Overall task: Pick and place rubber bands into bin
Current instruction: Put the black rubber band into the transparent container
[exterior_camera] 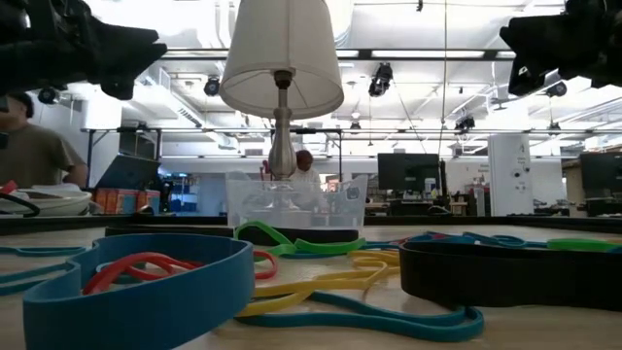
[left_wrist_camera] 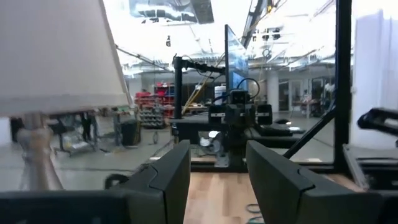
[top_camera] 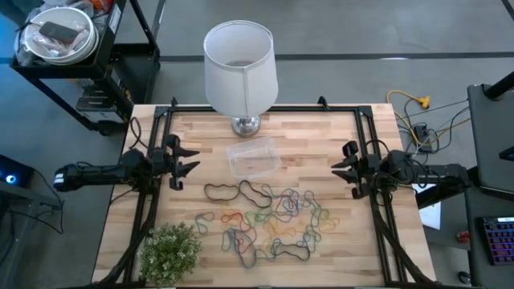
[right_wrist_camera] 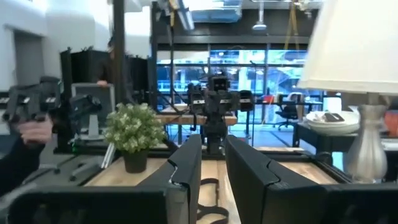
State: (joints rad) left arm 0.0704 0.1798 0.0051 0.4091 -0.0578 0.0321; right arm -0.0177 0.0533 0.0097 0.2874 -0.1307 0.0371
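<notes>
Several rubber bands (top_camera: 265, 218) in black, red, green, yellow, orange and blue lie loose on the wooden table's near middle; the low view shows them close up (exterior_camera: 292, 277). The see-through bin (top_camera: 253, 155) stands on its base just beyond them, in front of the lamp (exterior_camera: 296, 204). My left gripper (top_camera: 191, 159) hovers open at the table's left side, level with the bin, with nothing between its fingers (left_wrist_camera: 217, 180). Across the table at the right side, my right gripper (top_camera: 337, 166) points back at it, fingers a narrow gap apart and holding nothing (right_wrist_camera: 213, 174).
A white-shaded lamp (top_camera: 239, 68) stands at the table's far middle, right behind the bin. A small potted plant (top_camera: 171, 250) sits at the near left corner. Black frame rails (top_camera: 384, 233) run along both sides. People show in the room beyond.
</notes>
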